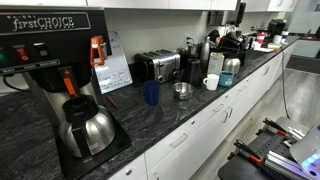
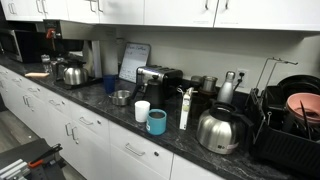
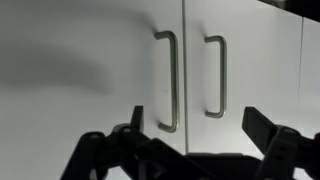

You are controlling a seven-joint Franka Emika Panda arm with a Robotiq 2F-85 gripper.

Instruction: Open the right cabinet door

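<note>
With our end effector [image 3: 195,128] spread apart, we nudge toward one o'clock to straddle the right handle [image 3: 215,75] squarely before closing.

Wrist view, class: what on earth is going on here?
The robot's gripper faces a white cabinet's left door and right door. Its jaws stand open and hold nothing. Both doors look shut, the left handle and right handle side by side at the seam. Neither handle is between the fingers, so the right door is not yet opened.
</note>
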